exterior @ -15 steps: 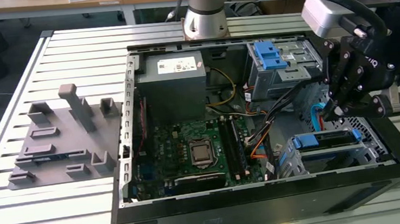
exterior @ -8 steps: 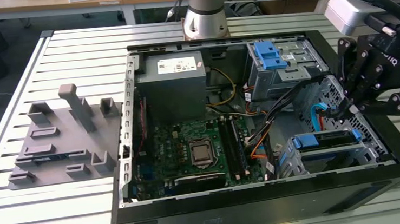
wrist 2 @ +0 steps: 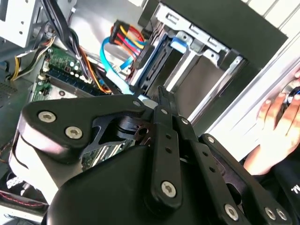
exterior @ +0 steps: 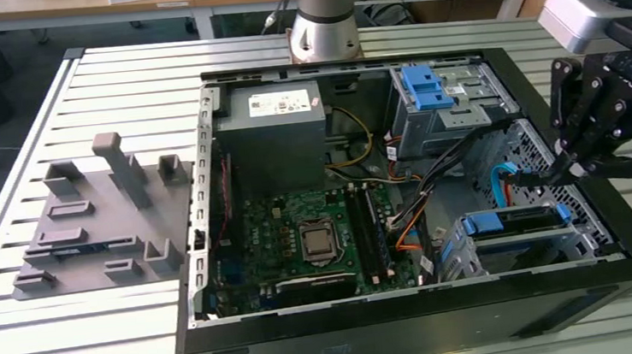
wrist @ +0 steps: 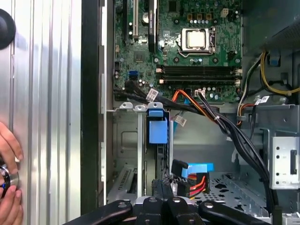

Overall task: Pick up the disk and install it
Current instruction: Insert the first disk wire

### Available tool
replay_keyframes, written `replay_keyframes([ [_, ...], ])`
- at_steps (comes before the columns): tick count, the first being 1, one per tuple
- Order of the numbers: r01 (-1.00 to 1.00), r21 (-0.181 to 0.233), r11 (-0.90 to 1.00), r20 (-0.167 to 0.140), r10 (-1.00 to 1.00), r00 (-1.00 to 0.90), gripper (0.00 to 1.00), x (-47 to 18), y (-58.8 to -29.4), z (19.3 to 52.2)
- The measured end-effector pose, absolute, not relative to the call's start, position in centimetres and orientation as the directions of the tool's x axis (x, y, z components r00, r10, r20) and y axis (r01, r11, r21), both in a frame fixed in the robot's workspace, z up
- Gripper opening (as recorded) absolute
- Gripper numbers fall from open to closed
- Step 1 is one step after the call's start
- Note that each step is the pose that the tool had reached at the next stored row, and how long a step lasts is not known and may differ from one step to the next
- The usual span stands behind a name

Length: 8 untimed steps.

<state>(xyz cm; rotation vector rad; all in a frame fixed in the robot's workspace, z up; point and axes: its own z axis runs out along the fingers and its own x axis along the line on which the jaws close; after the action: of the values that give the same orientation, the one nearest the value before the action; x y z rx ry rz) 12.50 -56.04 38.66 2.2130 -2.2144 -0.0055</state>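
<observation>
The disk (exterior: 511, 221) sits in its bay (exterior: 579, 244), so the install looks near done. The tool (exterior: 554, 175) hangs near it, pressed together and empty; final seating wants a straight push.

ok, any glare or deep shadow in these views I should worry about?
Exterior view: glare on the table slats, and the case's near wall goes near black. Second wrist view: the table slats wash out white; the gripper is a dark mass up front. First wrist view: glare on the table slats; motherboard evenly lit.
</observation>
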Motion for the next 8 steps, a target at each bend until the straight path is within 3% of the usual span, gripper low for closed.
replay_keyframes([
  [8,-1.0,0.01,0.001,0.006,-1.0,-0.001,0.11,13.2,-54.5,38.3],
])
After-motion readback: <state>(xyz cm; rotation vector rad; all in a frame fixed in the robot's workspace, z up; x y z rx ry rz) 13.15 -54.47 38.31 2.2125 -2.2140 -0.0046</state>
